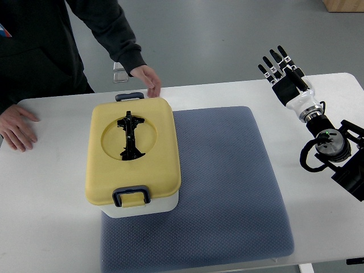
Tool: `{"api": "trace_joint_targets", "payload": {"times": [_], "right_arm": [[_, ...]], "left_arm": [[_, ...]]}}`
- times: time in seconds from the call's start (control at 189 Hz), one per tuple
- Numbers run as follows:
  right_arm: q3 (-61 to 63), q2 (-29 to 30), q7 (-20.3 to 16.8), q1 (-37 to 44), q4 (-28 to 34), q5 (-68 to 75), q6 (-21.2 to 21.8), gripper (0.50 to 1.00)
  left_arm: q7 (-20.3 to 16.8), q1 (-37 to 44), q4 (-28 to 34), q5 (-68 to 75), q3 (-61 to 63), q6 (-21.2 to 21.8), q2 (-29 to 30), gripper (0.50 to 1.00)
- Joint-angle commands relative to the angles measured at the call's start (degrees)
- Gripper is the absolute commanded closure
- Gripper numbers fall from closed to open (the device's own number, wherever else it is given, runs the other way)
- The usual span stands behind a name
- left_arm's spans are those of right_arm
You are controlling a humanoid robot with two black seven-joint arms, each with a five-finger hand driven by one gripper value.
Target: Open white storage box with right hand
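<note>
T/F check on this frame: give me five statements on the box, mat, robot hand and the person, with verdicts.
1. The box lid is shut. True.
2. The right hand grips the box's front latch. False: it is far off to the box's right, fingers spread, holding nothing.
3. The box sits partly on the blue mat. True: it overlaps the mat's left edge.
4. The lid is white. False: the lid is yellow with a black handle in its recess; the base is white.
5. No person is at the table. False: a person stands at the far side, one hand near the box's rear latch, the other flat on the table.
</note>
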Motion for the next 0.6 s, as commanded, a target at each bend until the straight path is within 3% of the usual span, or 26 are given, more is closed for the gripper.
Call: {"api": "trace_joint_targets", "payload": {"times": [0.0, 0.333, 0.454, 0.597], "right_arm": [[0.0, 0.0, 0.0, 0.0, 0.0, 0.0, 0.0, 0.568], [-0.6, -1.2, -0.3, 3.4, 2.4, -4.1, 0.1, 0.570], [-0.4, -5.0, -0.3, 6.6, 9.1, -14.8, -0.9, 0.570], [-1.8, -9.5, -0.3, 14.8, 17.8, -33.8, -5.0, 0.570]], "left_arm": [[0.0, 0.0, -0.1, 0.0, 0.1, -0.1, 0.0, 0.500], [0.0, 0.0, 0.0, 0.0, 0.0, -0.1, 0.0, 0.500], [0.0, 0.0, -0.2, 0.0, 0.0, -0.1, 0.0, 0.500], [0.0, 0.0, -0.7, 0.0, 0.1, -0.2, 0.0, 0.500]]}}
